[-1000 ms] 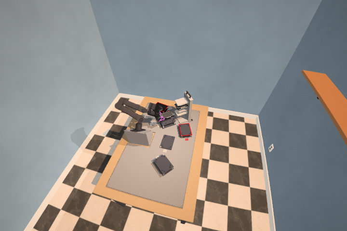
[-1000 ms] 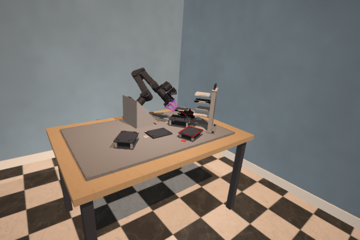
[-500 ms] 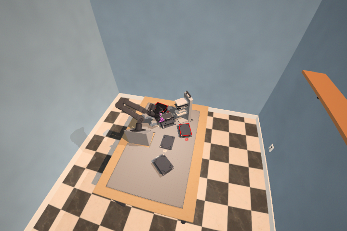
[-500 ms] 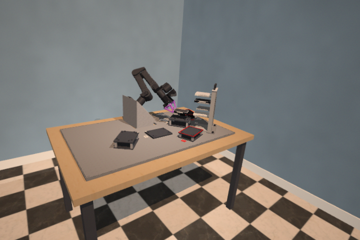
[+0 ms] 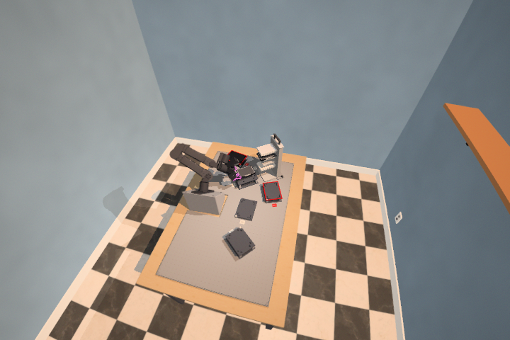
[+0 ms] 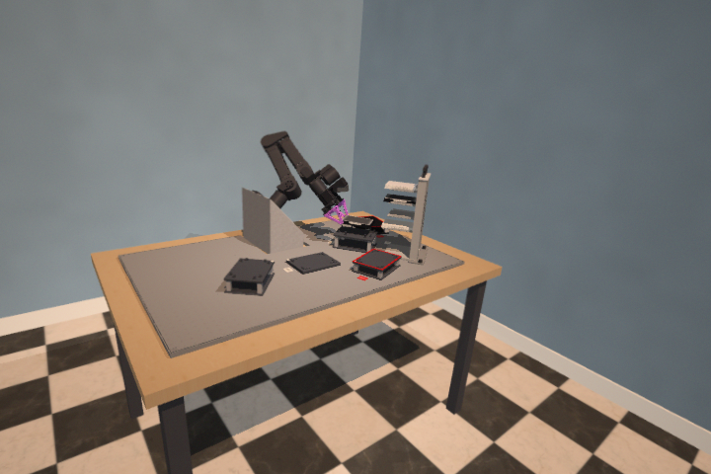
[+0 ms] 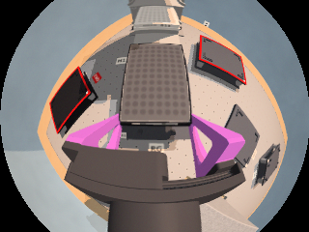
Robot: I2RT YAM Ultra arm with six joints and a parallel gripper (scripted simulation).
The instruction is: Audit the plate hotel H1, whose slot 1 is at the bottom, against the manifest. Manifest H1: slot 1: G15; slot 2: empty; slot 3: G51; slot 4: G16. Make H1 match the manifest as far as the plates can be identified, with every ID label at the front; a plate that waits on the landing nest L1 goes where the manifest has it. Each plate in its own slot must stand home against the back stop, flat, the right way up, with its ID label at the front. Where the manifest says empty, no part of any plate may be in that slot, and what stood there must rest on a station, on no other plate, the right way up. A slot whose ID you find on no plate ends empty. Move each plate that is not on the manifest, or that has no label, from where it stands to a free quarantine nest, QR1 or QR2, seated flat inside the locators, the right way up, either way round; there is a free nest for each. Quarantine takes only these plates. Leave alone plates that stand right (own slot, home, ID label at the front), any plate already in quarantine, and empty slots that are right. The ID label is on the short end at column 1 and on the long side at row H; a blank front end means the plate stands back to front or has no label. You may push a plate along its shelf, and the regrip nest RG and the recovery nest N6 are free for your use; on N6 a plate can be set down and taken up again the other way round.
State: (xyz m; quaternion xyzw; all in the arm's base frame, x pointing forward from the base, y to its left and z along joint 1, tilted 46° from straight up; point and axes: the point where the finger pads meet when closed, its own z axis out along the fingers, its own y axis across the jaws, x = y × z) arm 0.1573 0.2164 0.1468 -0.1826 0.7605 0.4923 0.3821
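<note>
My gripper (image 5: 239, 172) (image 6: 340, 220) (image 7: 155, 117) is shut on the near end of a grey well plate (image 5: 246, 171) (image 6: 358, 221) (image 7: 154, 82). The plate is right side up and looks about level, just above a raised dark nest (image 5: 245, 183) (image 6: 354, 241); I cannot tell whether it touches. An RG label (image 7: 155, 148) shows at the nest's near side. No ID label is readable on the plate. Hotel H1 (image 5: 279, 159) (image 6: 420, 223) stands beyond it, with a pale piece (image 5: 265, 149) (image 6: 400, 185) at the top and other pale and dark layers below. Its IDs are unreadable.
Two red-rimmed nests show, one right of the held plate (image 5: 272, 191) (image 6: 376, 260) (image 7: 222, 58), one left (image 5: 237, 157) (image 7: 71, 99). A low dark nest (image 5: 245, 209) (image 6: 313, 262) (image 7: 242, 135) and a raised one (image 5: 239, 242) (image 6: 249, 270) lie farther off.
</note>
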